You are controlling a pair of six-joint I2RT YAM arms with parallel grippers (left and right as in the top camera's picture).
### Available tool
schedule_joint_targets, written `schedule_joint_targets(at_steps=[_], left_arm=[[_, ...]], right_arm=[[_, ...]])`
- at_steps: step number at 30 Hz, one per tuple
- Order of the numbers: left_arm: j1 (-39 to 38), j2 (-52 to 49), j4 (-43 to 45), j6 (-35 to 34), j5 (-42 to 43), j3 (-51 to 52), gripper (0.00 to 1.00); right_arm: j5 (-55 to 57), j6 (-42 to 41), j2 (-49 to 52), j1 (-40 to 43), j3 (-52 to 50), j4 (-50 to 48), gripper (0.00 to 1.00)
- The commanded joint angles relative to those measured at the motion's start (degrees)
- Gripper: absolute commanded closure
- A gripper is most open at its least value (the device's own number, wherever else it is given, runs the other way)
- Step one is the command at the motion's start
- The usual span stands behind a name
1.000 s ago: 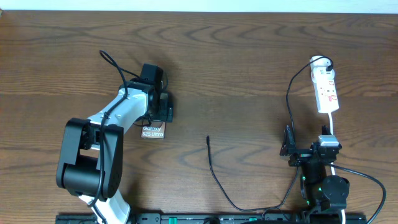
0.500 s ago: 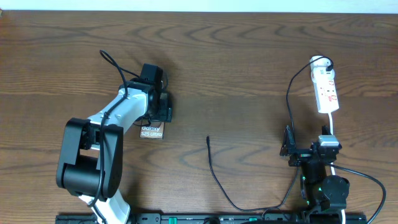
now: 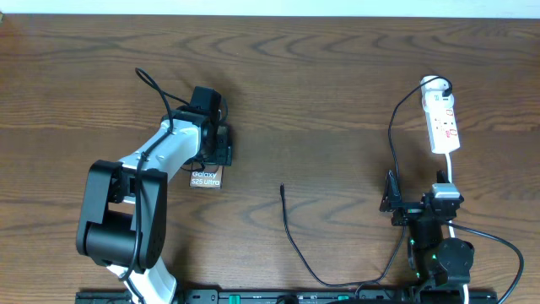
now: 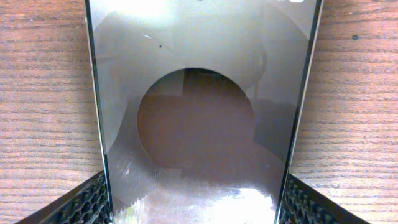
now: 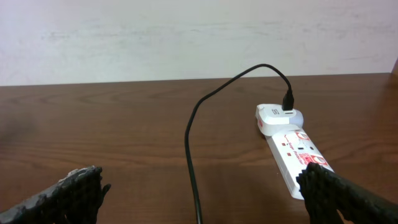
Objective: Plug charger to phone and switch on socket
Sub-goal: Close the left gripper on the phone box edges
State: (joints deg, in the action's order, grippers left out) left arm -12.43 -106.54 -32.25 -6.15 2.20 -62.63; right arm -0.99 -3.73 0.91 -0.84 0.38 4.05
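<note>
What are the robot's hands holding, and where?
The left gripper seems to pinch the phone by its two long edges; the right gripper holds nothing.

Table [image 3: 337, 76]: dark brown wood, grain running left-right, fills the overhead view and lies under both sets of fingers. Pale wall [image 5: 186, 37] is well beyond the right fingers [image 5: 78, 193], straight ahead of them, and meets the table's far edge; plain with faint smudges. Thin pale strip [image 3: 270, 7] runs along that far edge in the overhead view. Black rail [image 3: 253, 296] with small green lights runs along the near edge, behind the fingers. Small dark speck [image 4: 355, 37] on the wood, ahead of the left fingers [image 4: 84, 202], off to their right.
</note>
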Motion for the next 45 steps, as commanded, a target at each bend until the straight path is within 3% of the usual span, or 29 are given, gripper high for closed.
schedule_joint_targets(at_steps=[1,22,26,34,41,45], left_arm=[[0.1,-1.0,0.0,0.1,0.5,1.5,0.26],[0.1,-1.0,0.0,0.1,0.5,1.5,0.38],[0.1,-1.0,0.0,0.1,0.5,1.4,0.47],[0.1,-1.0,0.0,0.5,0.5,1.4,0.75],[0.1,-0.8,-0.6,0.5,0.5,0.7,0.89],[0.1,0.0,-0.9,0.5,0.5,-0.1,0.89]], right_arm=[[0.4,-0.5,-0.2,0.1,-0.1,0.3,0.01],[0.4,-0.5,-0.2,0.1,-0.1,0.2,0.01],[0.4,-0.5,-0.2,0.1,-0.1,0.3,0.01],[0.4,-0.5,-0.2,0.1,-0.1,0.3,0.01],[0.4,-0.5,-0.2,0.1,-0.1,0.2,0.01],[0.4,-0.5,-0.2,0.1,-0.1,0.3,0.01]])
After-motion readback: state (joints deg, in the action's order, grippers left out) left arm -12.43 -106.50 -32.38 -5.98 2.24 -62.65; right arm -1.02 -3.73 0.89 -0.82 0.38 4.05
